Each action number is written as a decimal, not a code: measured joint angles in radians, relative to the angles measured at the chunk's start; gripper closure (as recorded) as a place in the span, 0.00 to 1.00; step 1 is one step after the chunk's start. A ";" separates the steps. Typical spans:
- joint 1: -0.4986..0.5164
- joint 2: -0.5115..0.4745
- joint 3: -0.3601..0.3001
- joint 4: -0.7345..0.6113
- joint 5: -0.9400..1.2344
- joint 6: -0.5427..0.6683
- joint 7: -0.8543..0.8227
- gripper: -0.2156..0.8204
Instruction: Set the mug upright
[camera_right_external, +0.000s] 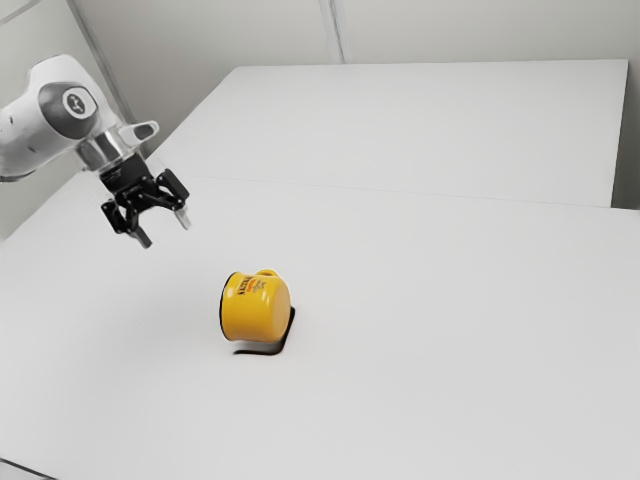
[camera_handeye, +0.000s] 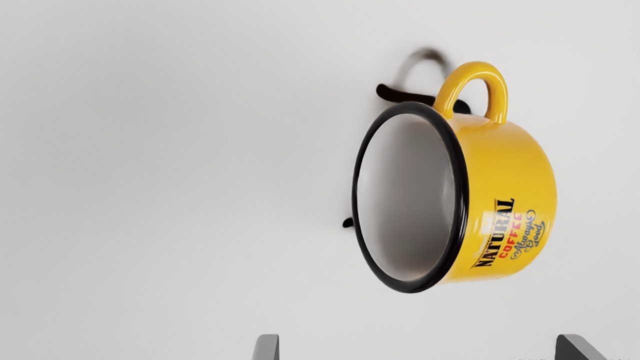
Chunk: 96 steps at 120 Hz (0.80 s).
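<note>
yellow mug (camera_right_external: 257, 308) on its side on white table (camera_right_external: 420, 330), black rim, pale inside, printed coffee lettering, mouth facing exterior view's left

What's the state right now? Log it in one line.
mug: on its side, mouth toward exterior view's left | gripper: open, apart from mug | upright: not yet

Over on the white table (camera_right_external: 450, 340), a yellow mug (camera_right_external: 256, 308) lies sideways; the gripper (camera_right_external: 165, 232), fingers spread, hangs nearer the exterior view's left.
</note>
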 joint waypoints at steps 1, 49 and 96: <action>-0.002 0.004 0.000 -0.001 -0.006 0.000 0.000 0.21; -0.022 0.133 0.025 -0.087 -0.290 -0.001 -0.003 0.21; -0.018 0.222 0.046 -0.102 -0.476 -0.007 0.012 0.21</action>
